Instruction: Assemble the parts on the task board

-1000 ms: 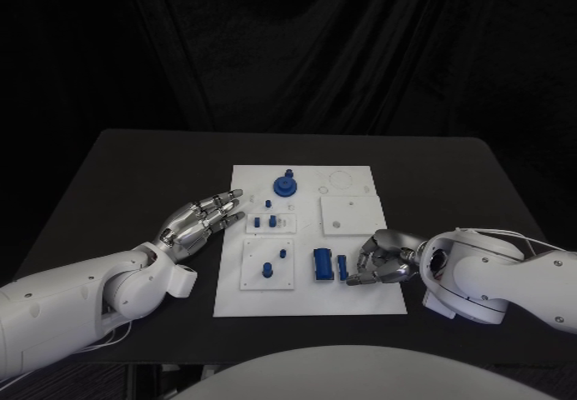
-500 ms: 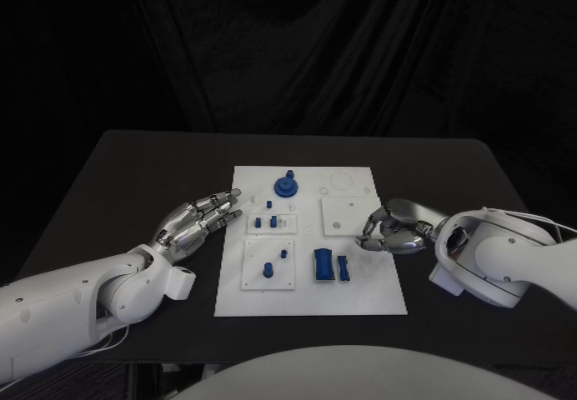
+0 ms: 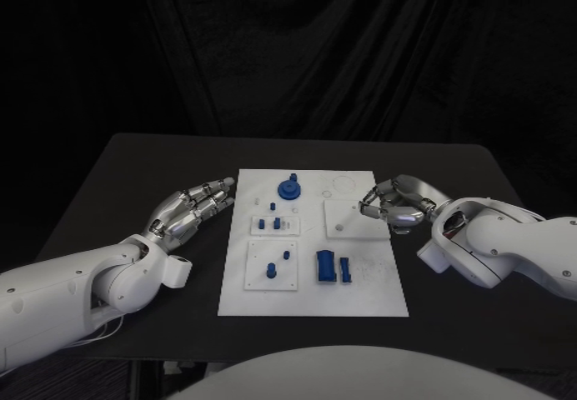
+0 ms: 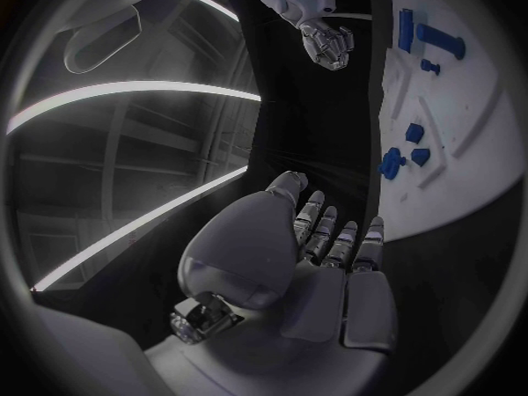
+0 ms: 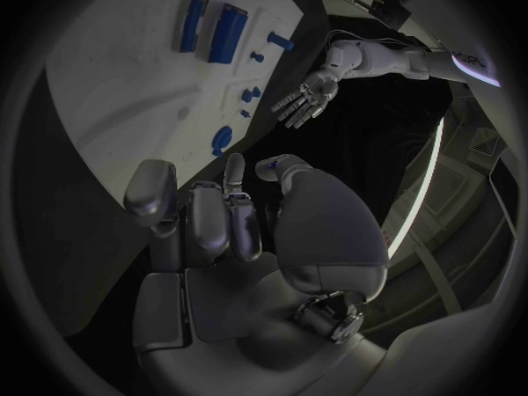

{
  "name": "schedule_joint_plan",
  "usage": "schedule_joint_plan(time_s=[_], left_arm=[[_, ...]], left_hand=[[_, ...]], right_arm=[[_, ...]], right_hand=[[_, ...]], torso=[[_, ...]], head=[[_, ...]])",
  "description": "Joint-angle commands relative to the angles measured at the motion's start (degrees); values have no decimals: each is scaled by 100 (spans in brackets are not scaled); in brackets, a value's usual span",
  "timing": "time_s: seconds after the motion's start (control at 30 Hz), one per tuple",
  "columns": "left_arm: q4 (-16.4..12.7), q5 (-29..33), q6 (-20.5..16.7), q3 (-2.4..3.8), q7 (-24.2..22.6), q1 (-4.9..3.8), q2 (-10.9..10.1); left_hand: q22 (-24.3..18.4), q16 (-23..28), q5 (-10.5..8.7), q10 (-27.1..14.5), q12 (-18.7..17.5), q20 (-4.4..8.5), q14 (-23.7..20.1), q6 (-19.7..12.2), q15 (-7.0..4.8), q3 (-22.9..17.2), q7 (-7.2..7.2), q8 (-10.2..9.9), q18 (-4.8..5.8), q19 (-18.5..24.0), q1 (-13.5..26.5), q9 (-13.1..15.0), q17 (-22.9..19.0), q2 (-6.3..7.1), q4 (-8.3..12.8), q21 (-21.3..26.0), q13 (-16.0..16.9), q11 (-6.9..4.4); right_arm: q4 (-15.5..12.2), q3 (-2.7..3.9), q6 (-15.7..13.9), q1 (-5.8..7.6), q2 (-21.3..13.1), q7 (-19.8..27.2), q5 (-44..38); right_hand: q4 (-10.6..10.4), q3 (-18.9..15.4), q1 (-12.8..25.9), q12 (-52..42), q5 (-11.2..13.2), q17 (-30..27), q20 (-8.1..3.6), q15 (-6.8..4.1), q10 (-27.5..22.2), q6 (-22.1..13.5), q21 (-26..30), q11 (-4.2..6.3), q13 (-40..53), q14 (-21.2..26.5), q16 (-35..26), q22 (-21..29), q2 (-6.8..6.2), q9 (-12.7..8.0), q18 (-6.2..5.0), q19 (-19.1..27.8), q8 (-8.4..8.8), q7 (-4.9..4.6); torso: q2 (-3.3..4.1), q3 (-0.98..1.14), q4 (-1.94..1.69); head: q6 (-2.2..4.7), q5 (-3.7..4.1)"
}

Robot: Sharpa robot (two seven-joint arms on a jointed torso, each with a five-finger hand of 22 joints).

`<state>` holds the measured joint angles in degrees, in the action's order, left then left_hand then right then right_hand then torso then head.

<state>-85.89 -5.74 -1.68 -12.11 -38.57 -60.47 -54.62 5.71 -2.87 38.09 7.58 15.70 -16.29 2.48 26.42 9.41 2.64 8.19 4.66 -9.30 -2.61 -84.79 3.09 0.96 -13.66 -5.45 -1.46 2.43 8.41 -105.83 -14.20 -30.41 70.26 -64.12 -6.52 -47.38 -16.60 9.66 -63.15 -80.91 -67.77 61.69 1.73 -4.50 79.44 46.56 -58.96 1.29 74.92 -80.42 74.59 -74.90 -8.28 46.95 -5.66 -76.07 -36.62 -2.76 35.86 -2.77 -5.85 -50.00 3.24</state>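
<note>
The white task board (image 3: 373, 283) lies mid-table. A round blue part (image 3: 290, 188) stands at its far end, with small blue pegs (image 3: 274, 223) nearer and two pegs (image 3: 271, 269) on the near left plate. A blue block (image 3: 324, 265) and a thin blue bar (image 3: 346, 268) lie side by side on the near half. My left hand (image 3: 193, 208) hovers just left of the board, fingers stretched out and apart, holding nothing. My right hand (image 3: 394, 202) is at the board's right edge beside a raised square plate (image 3: 348, 218), fingers curled in, with nothing seen in them.
Black table surface (image 3: 144, 167) surrounds the board on all sides. In the right wrist view the block (image 5: 228, 31) and bar (image 5: 194, 22) lie far from my right hand (image 5: 220, 229), with my left hand (image 5: 306, 97) beyond the board (image 5: 132, 70).
My right hand has drawn away from the blue bar and moved toward the far right edge of the board. The block and bar stay in place. My left hand has shifted slightly outward.
</note>
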Motion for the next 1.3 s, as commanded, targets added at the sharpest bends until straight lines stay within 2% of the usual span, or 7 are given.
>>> schedule_joint_plan(time_s=[0.03,0.3,0.77,0.8,1.03,1.27,1.3], left_arm=[[100,-95,-167,4,-148,-59,17],[432,-104,-125,4,-165,-205,256],[637,-105,-4,3,-207,-235,539],[625,-86,-80,-1,-18,-221,523],[543,-34,-409,95,52,-201,560],[323,108,-1301,354,244,-147,661],[278,137,-1483,407,283,-136,681]], left_hand=[[0,-19,11,7,15,13,6,9,-1,-33,36,5,-106,-16,-19,-4,3,32,-16,-15,2,48],[-4,-23,-18,2,20,7,6,7,10,-48,44,1,-105,-14,-20,-5,4,25,-49,-14,1,59],[-11,-21,-26,0,20,5,4,7,16,-60,40,-1,-104,-10,-26,-6,3,20,-58,-11,1,63],[-571,287,-1143,-228,-471,489,-248,-793,-282,-264,-246,-466,279,261,2544,-309,-96,410,130,146,-243,-224],[-571,287,-1683,-337,-677,713,-248,-1154,-391,-264,-344,-466,286,261,3706,-309,-96,607,545,146,-243,-332],[-571,287,-2231,-758,-908,950,-248,-1534,-524,-264,-819,-466,439,261,4935,-309,-96,801,545,146,-243,-841],[-571,287,-2297,-758,-938,978,-248,-1577,-534,-264,-819,-466,439,261,5083,-309,-96,824,545,146,-243,-841]], right_arm=[[182,2,-410,12,100,1119,1099],[622,1,322,11,271,2047,2735],[989,-1,1025,-12,358,2394,3362],[975,-2,695,1,344,2099,3058],[1060,195,408,-139,566,2311,3291],[1332,828,-511,-589,1277,2994,4039],[1374,925,-652,-658,1386,3098,4153]], right_hand=[[-4,61,2,456,130,-384,62,64,-458,-85,493,-50,128,258,-255,-407,-20,-13,-155,282,-76,-24],[5,2,-345,3436,2525,-2896,668,851,-3822,-924,3620,-797,-2511,3087,-2596,863,168,-702,-263,2534,288,-626],[-2,-208,-791,3721,2639,-3592,1059,1090,-3983,-954,4536,-945,-3564,3651,-3057,1776,343,-1330,-430,2705,28,-726],[493,-418,1378,5058,3861,-4356,654,908,-5179,-2086,4922,-689,-4729,4952,-4367,3480,828,-2329,-62,4179,1145,-430],[728,-540,2324,5645,4456,-4725,515,450,-5725,-2583,5134,-585,-5292,5578,-4991,4290,828,-2810,-54,4858,1626,-287],[975,-966,3347,6273,5050,-5096,338,450,-6291,-3115,5328,-129,-5856,6211,-5623,5111,828,-3294,69,5564,2149,-142],[1008,-966,3485,6356,5129,-5146,314,450,-6371,-3187,5354,-129,-5932,6295,-5708,5221,828,-3358,74,5658,2218,276]], torso=[[-108,49,33],[-286,89,83],[-613,170,246],[-544,154,215],[-537,165,249],[-514,202,360],[-510,209,381]], head=[[0,-23],[0,-4],[0,-186],[0,-170],[144,-184],[611,-230],[703,-239]])
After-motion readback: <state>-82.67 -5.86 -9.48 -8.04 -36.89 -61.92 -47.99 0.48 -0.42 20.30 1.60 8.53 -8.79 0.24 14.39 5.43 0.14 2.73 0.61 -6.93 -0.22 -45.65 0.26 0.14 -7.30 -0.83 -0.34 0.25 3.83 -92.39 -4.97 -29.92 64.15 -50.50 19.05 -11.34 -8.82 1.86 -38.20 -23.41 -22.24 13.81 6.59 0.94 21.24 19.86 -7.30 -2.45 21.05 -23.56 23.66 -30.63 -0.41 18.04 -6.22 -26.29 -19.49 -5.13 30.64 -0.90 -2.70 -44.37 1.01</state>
